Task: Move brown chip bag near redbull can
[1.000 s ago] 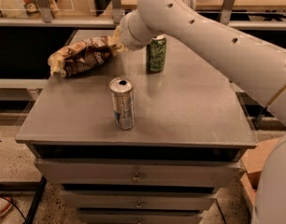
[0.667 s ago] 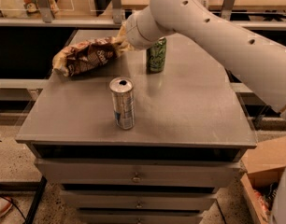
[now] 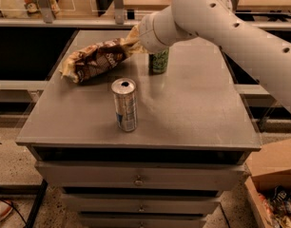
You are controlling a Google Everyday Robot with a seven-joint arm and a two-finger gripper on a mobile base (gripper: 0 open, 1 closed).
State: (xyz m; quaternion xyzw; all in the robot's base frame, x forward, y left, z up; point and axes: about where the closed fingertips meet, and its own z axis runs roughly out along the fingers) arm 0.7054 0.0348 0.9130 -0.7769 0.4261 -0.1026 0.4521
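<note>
Brown chip bag [image 3: 95, 61] is to be brought toward the redbull can [image 3: 125, 106], which stands upright nearest the front edge of the tabletop [image 3: 198, 108], left of centre. Farther back, toward the rear-left corner, the brown chip bag is found. Its long axis runs left to right, with the left end low by the left edge and the tan right end tilted up into the gripper [image 3: 136, 36], which is clenched on it. The bag is judged light, soft and crinkly, so a pinch at a crimped end is favoured. A green can [image 3: 159, 61] stands just beside the gripper, toward the rear edge.
</note>
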